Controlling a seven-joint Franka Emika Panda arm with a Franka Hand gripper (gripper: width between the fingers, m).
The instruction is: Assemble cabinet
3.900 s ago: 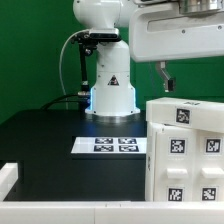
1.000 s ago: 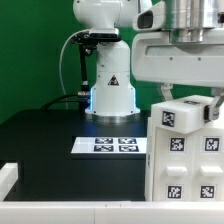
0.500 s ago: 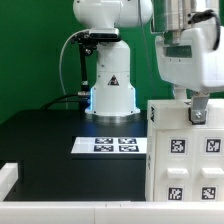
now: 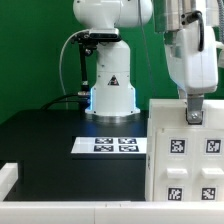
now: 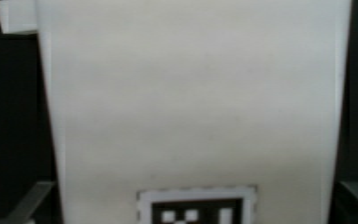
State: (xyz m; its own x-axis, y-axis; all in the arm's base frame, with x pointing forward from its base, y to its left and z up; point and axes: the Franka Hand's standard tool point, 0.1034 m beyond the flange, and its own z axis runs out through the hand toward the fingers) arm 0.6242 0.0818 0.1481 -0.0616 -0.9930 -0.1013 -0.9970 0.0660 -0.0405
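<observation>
The cabinet (image 4: 180, 160) is a large white box with several black-and-white tags, standing at the exterior view's right. My gripper (image 4: 194, 108) comes straight down onto its top edge, between the two upper tags. In the wrist view a broad white face of the cabinet (image 5: 194, 100) fills the space between my gripper's (image 5: 197, 205) two dark fingers (image 5: 30, 203), which lie against its two sides. A tag (image 5: 197, 208) sits low on that face. The gripper is opening at the cabinet.
The marker board (image 4: 110, 145) lies on the black table just to the exterior view's left of the cabinet. The robot's white base (image 4: 110, 85) stands behind it. A white rail (image 4: 10, 176) runs along the table's front edge.
The hand came down from above onto the cabinet's top. One second ago the cabinet's top sat tilted under the hand; the hand has since turned and the cabinet stands level.
</observation>
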